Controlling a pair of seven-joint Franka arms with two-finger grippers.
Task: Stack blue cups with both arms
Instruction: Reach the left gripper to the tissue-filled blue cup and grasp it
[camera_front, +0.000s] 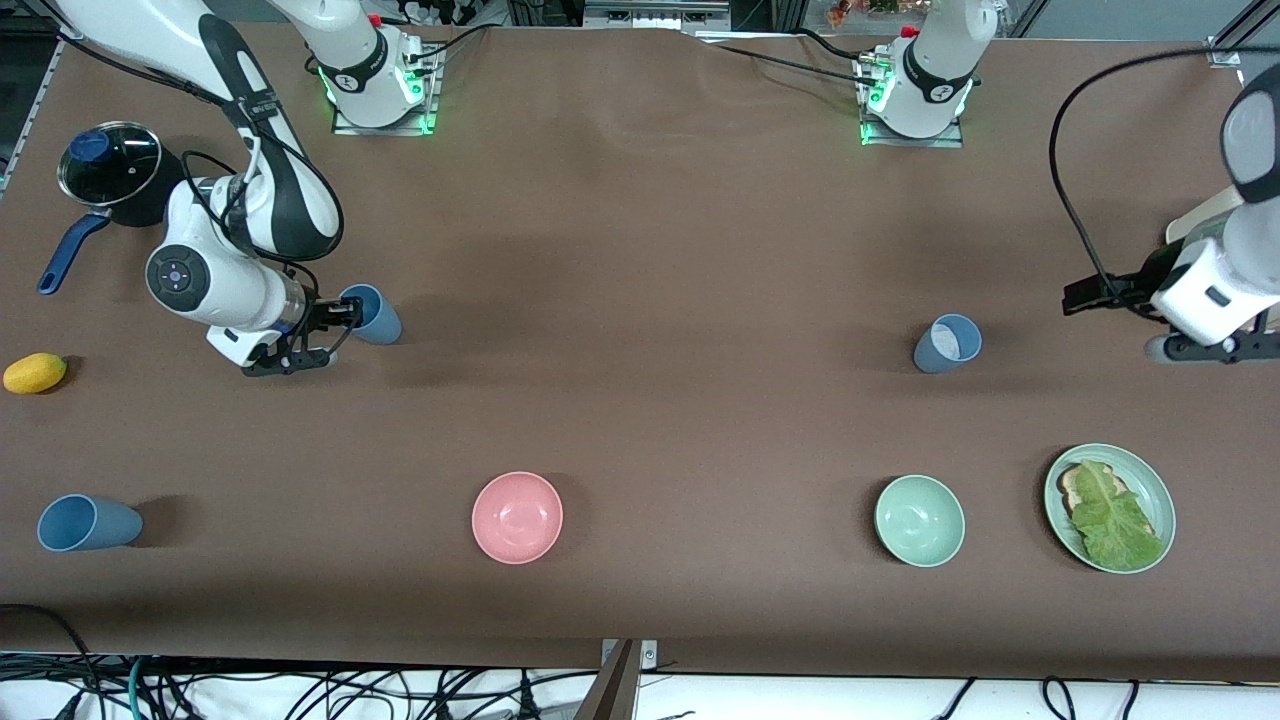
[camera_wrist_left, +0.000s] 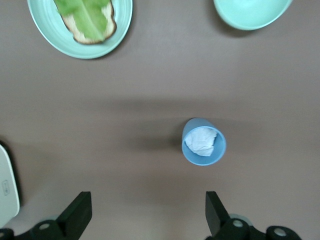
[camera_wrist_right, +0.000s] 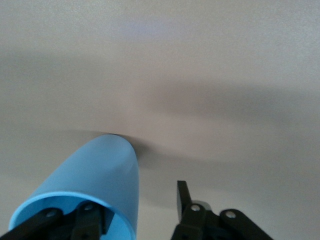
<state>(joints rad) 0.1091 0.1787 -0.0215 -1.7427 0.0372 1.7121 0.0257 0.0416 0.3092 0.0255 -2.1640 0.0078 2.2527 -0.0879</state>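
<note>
Nothing is stacked yet: you have three blue cups standing well apart on the tabletop, and no cup sits inside another.

Your right gripper is down at the cup toward the right arm's end of the tabletop. In the right wrist view one of its fingers sits inside the rim of that cup and the other stands outside the wall with a gap, so the fingers look partly open around the wall, not yet squeezed onto it. The cup rests on the tabletop, standing upright. I judge this as the grasp just being set up.

Your left gripper hangs at the left arm's end, with its fingers spread wide and holding nothing. The greyer cup stands upright near it, apart from the fingers, with what looks like a crumpled white scrap inside.

The third cup stands upright, nearer the front camera, at the right arm's end, untouched.

So every step is left: close on the first cup, lift it, carry it to another, and nest them, then repeat. The scrap may stop a cup seating fully.
</note>
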